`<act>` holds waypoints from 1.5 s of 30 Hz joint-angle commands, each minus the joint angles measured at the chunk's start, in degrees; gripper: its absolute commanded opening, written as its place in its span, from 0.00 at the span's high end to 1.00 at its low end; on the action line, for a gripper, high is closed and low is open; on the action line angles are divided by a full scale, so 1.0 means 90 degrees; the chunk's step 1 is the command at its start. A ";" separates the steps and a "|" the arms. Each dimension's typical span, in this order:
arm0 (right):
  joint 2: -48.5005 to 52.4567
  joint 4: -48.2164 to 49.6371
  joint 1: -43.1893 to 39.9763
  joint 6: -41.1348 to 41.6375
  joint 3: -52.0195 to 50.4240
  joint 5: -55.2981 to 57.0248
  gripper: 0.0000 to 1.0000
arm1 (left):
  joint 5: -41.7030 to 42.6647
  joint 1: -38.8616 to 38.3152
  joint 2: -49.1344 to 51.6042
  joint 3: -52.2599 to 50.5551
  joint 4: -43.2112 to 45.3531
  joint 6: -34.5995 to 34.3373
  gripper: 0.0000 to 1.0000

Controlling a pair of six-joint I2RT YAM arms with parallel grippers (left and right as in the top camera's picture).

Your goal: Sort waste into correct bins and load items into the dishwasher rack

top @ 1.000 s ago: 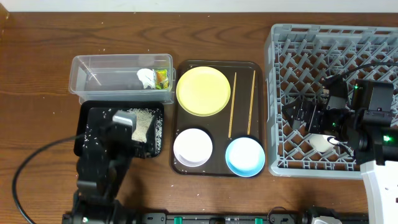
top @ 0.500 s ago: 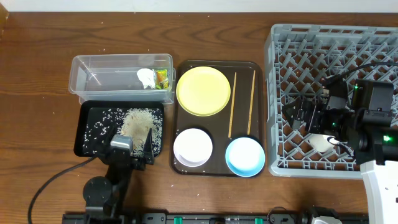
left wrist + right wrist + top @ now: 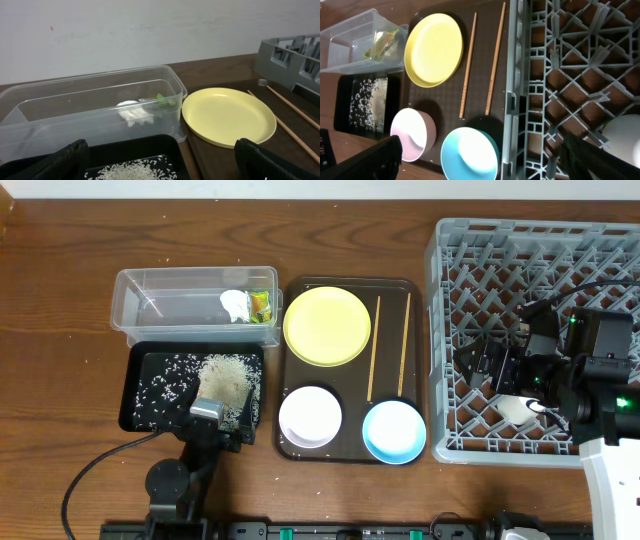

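Both grippers spread open, gripping nothing
Left gripper (image 3: 218, 420) sits at the black tray's (image 3: 140, 395) near edge, rice (image 3: 225, 375) just ahead; right gripper (image 3: 478, 368) hangs above the rack (image 3: 480, 240), white cup (image 3: 515, 410) just beside it

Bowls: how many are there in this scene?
2. The white-and-pink bowl sits in the near left corner of the brown tray, the light blue bowl in its near right corner. The rack is partly hidden by an arm.

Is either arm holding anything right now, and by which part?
Nothing is held. The left end effector is open at the black tray; the right end effector is open over the dishwasher rack, the white cup not gripped.
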 commanded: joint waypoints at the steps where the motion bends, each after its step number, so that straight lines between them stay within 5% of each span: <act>1: 0.0000 -0.0002 0.0138 -0.0029 0.0097 -0.0027 0.01 | 0.0131 0.0039 -0.0041 -0.0165 -0.0117 0.0063 0.05; 14: 0.0000 -0.0002 0.0136 -0.0012 0.0097 -0.0044 0.01 | 0.0131 0.0039 -0.0041 -0.0165 -0.0117 0.0063 0.05; 18: 0.0015 0.0716 0.0238 0.0838 0.0097 -0.0886 0.01 | 0.0131 0.0039 -0.0041 -0.0165 -0.0117 0.0063 0.05; 22: 0.0049 0.1056 0.1185 0.0695 0.0100 -0.0741 0.01 | 0.0131 0.0039 -0.0041 -0.0165 -0.0117 0.0063 0.05; 27: 0.0418 0.1066 0.3495 0.1066 0.0100 0.1474 0.03 | 0.0131 0.0039 -0.0041 -0.0165 -0.0117 0.0063 0.05; 32: 0.1343 0.1268 0.4903 0.1392 0.0100 0.2635 0.20 | 0.0131 0.0039 -0.0041 -0.0165 -0.0117 0.0063 0.05; 37: 0.2562 0.1751 0.5061 0.1326 0.0100 0.2363 0.35 | 0.0131 0.0039 -0.0041 -0.0165 -0.0117 0.0063 0.05; 41: 0.3507 0.2341 0.5107 0.0216 0.0102 0.1263 0.40 | 0.0131 0.0039 -0.0041 -0.0165 -0.0117 0.0063 0.05; 45: 0.4214 0.2426 0.5185 -0.0100 0.0112 0.1472 0.49 | 0.0131 0.0039 -0.0041 -0.0165 -0.0117 0.0063 0.05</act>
